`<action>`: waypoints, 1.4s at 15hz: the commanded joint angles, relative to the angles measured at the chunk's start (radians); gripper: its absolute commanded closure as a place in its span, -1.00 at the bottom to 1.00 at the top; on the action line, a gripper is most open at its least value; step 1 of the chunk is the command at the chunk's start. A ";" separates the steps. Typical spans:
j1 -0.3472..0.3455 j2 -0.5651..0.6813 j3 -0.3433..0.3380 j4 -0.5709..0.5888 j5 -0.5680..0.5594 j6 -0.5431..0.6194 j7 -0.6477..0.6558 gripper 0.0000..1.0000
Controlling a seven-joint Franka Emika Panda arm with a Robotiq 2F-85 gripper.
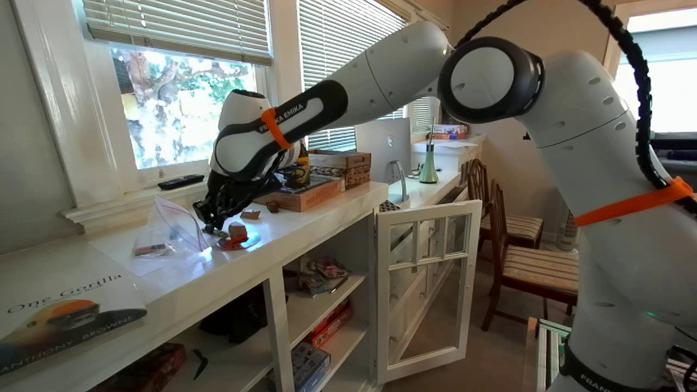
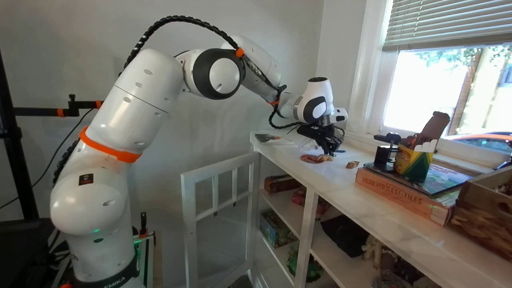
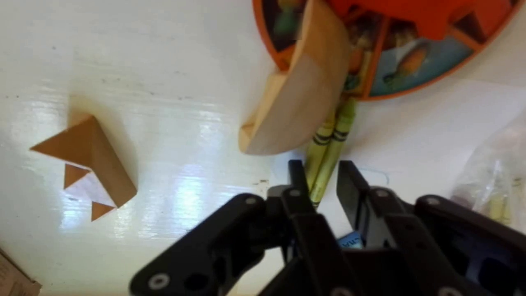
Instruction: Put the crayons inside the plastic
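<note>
Glossy white counter top point(image 2: 340, 180) spans the scene; nearest to us in the wrist view, two yellow-green crayons point(image 3: 333, 152) lie side by side on it, their lower ends between the fingers point(image 3: 296, 176) of the gripper point(image 3: 321, 172), which stand parted and released; a gap shows between the crayons and one finger, while we cannot tell whether the other touches them; lower down we glimpse a blue lettered piece point(image 3: 351, 239), mostly hidden. Right at the crayons' tips we find a half-round wooden block point(image 3: 304, 98), hiding one tip, and a round orange-rimmed disc point(image 3: 419, 74) that the block overlaps; both crowd that end; an angular brown piece point(image 3: 102, 160) lies apart. Just beside the gripper, in an exterior view, we see the clear plastic bag point(image 1: 169, 228), peaked upright, small items showing through it; past it lies a book point(image 1: 71, 321), One Gorilla; the other way along the counter top sits a box point(image 2: 400, 192) marked Unsolved Case Files, a yellow-and-green carton point(image 2: 414, 162) stacked above, then a wooden crate point(image 2: 480, 204); a remote point(image 1: 181, 182) rests on the window sill point(image 1: 136, 202); farther off we make out a glazed cabinet door point(image 1: 430, 261) swung wide, a monitor point(image 1: 384, 144) and chairs point(image 1: 536, 267).
</note>
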 commanded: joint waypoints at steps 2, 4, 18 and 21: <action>0.017 0.019 -0.021 0.027 -0.025 0.012 0.026 -0.18; 0.018 0.018 -0.025 0.030 -0.028 0.012 0.024 -0.49; 0.021 0.025 -0.021 0.034 -0.021 0.010 0.020 0.97; 0.021 0.023 -0.020 0.033 -0.019 0.010 0.020 1.00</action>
